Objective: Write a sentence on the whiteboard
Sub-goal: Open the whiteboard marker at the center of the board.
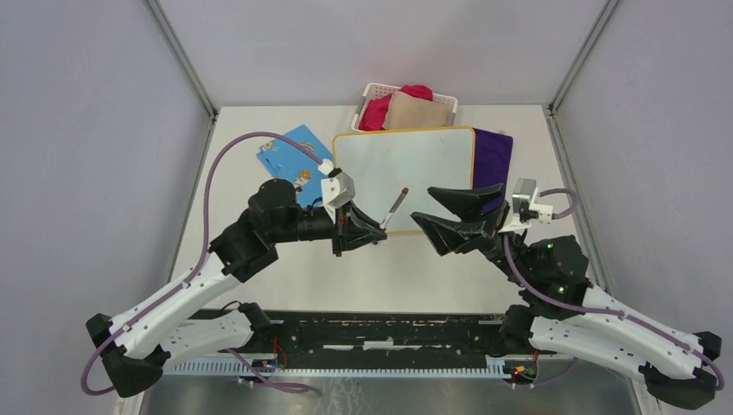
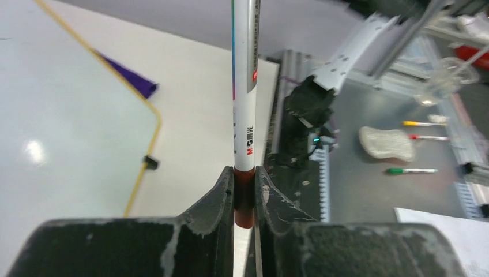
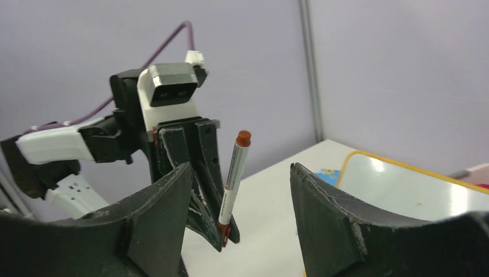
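Note:
The whiteboard (image 1: 404,169) with its yellow-orange frame lies flat at the table's middle back, and it also shows as a whiteboard (image 2: 57,104) and a whiteboard (image 3: 415,190) in the wrist views. No sentence shows on its white face. My left gripper (image 1: 378,232) is shut on the dark-red end of a white marker (image 1: 395,208), just off the board's near edge. The marker (image 2: 245,86) sticks up from the left gripper (image 2: 244,173), crosswise to its fingers. My right gripper (image 1: 422,205) stands open to the right of the marker, facing it. In the right wrist view the marker (image 3: 233,179) shows beyond the open right gripper (image 3: 240,170), untouched by it.
A white basket (image 1: 370,89) with red and tan cloths stands behind the board. A blue card (image 1: 290,160) lies at the board's left and a purple cloth (image 1: 493,156) at its right. Spare markers (image 2: 412,171) lie on the grey bench beyond the table edge.

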You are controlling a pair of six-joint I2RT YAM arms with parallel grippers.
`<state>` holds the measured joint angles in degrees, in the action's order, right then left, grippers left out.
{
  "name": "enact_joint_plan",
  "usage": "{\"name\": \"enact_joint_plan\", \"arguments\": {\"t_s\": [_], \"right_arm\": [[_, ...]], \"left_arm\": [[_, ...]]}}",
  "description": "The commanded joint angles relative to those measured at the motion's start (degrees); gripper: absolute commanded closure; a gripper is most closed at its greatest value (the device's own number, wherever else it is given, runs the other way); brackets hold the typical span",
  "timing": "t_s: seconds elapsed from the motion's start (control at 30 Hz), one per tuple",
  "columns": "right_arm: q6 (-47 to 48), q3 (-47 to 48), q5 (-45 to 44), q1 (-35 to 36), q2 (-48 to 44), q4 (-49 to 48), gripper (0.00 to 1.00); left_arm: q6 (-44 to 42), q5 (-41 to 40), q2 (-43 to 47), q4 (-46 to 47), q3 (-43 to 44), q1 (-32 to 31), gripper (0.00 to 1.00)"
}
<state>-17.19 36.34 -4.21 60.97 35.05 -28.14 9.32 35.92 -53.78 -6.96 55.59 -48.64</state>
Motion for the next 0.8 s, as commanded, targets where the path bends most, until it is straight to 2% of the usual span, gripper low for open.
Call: {"name": "enact_joint_plan", "arguments": {"t_s": [0.0,0.07,0.13,0.33,0.57,0.77], "right_arm": [[12.3,12.01,-5.0,-0.15,-0.82,28.75,0.32],[14.2,16.24,-4.9,-0.12,0.74,37.21,0.32],[15.39,19.07,-4.94,-0.18,2.26,41.67,0.32],[16.53,20.98,-3.35,-0.15,5.66,46.92,0.32],[11.16,20.39,-6.5,-0.1,6.47,44.88,0.35],[6.57,23.93,3.21,-0.19,11.79,44.7,0.35]], "left_arm": [[-15.55,-14.35,4.36,-11.02,2.38,-0.69,0.98],[-20.45,-17.78,5.46,-13.74,1.38,-1.15,0.98],[-26.34,-20.69,6.06,-16.53,0.63,-2.11,0.98],[-47.41,-29.62,6.76,-24.9,1.07,-6.89,0.98],[-69.84,-38.68,5.92,-28.71,0.44,-9.78,0.98],[-84.78,-46.63,5.97,-28.03,-1.31,-13.75,0.98]]}}
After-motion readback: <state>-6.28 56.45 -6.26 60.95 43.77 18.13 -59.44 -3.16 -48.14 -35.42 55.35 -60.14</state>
